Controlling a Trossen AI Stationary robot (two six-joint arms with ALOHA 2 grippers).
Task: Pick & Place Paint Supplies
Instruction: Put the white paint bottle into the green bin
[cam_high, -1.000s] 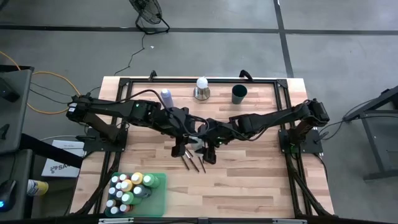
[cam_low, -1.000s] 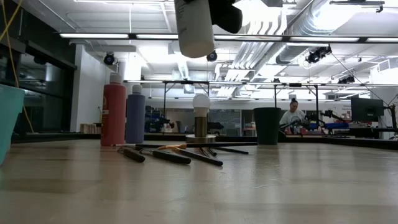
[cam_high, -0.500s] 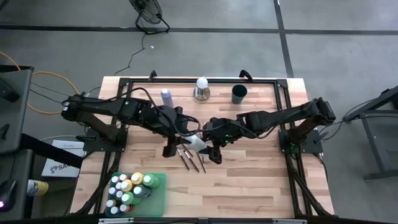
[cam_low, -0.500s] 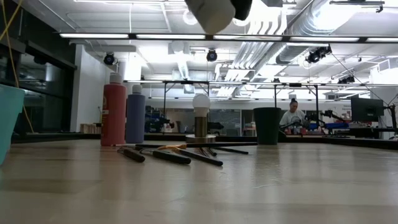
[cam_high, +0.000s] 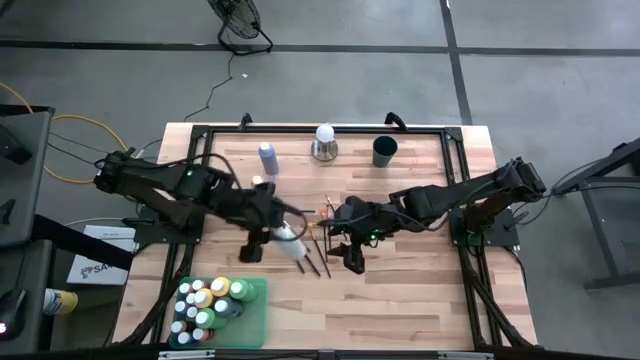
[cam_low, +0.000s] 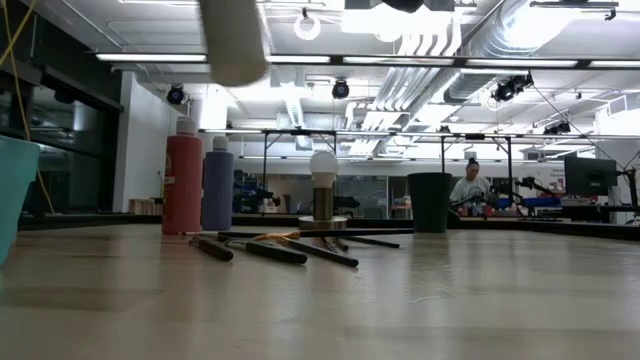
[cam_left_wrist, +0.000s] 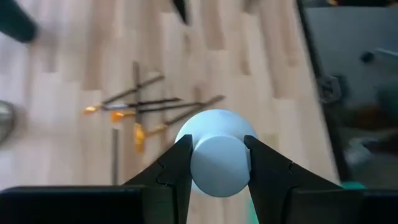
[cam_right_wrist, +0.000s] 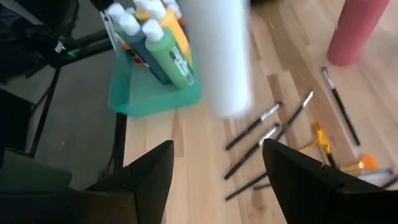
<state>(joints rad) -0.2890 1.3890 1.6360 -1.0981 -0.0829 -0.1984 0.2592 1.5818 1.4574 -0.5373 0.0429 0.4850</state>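
Left hand grips white bottle above brushes

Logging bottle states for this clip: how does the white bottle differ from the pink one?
The white bottle is clamped in the left gripper, lifted off the table; the pink bottle stands free. White lies tilted over the brushes; pink is upright by the blue-purple bottle. Both are plain cylinders.

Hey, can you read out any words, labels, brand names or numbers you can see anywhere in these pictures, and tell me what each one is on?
"SA": start of a dark word, the rest hidden, on the white box on the floor left of the table.
Paint bottles in the green bin: no readable labels.
White bottle in the left gripper: no print visible.
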